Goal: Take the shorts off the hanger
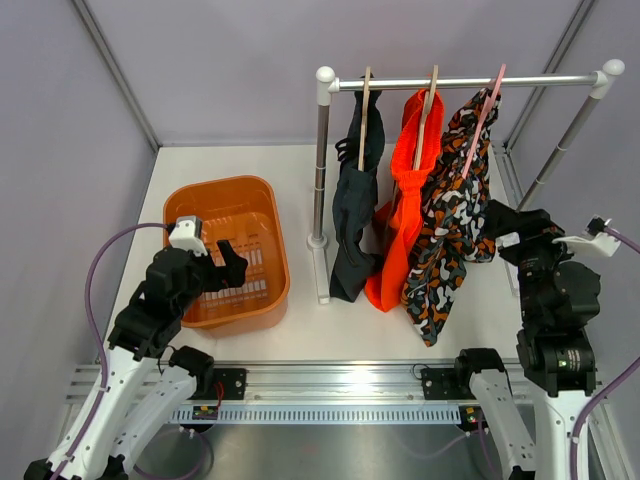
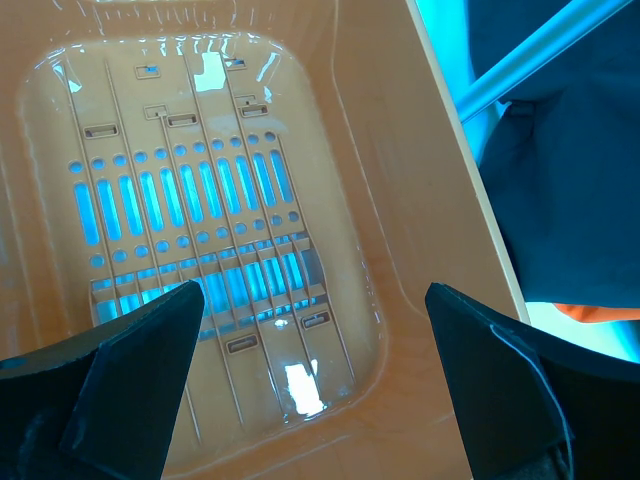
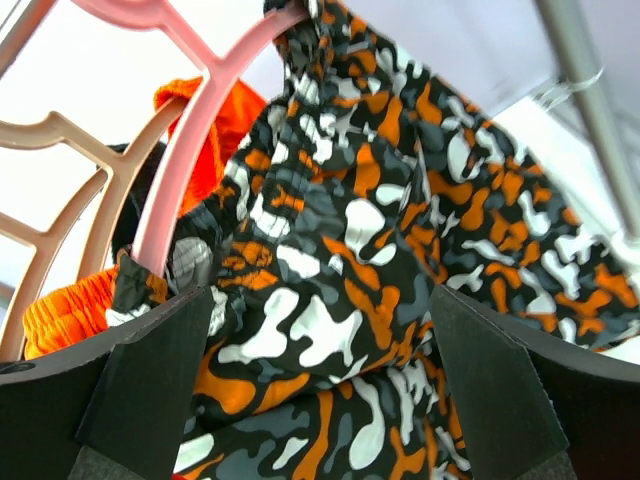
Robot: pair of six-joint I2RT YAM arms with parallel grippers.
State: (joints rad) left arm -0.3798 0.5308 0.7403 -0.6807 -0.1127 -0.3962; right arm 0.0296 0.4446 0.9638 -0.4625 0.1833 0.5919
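Observation:
Three shorts hang on hangers from a metal rail (image 1: 470, 82): dark navy shorts (image 1: 352, 215), bright orange shorts (image 1: 403, 205) and camouflage shorts (image 1: 447, 225). The camouflage shorts hang on a pink hanger (image 1: 482, 120). My right gripper (image 1: 492, 232) is open at the right side of the camouflage shorts. In the right wrist view the camouflage fabric (image 3: 340, 300) fills the gap between the fingers (image 3: 150, 390), beside the pink hanger (image 3: 200, 150). My left gripper (image 1: 228, 262) is open and empty above the orange basket (image 1: 255, 195).
The orange basket (image 2: 420, 180) has a slotted floor and holds nothing. The rack's upright post (image 1: 320, 180) stands between basket and shorts. A slanted post (image 1: 565, 135) stands at the right. Grey walls enclose the table (image 1: 300, 165).

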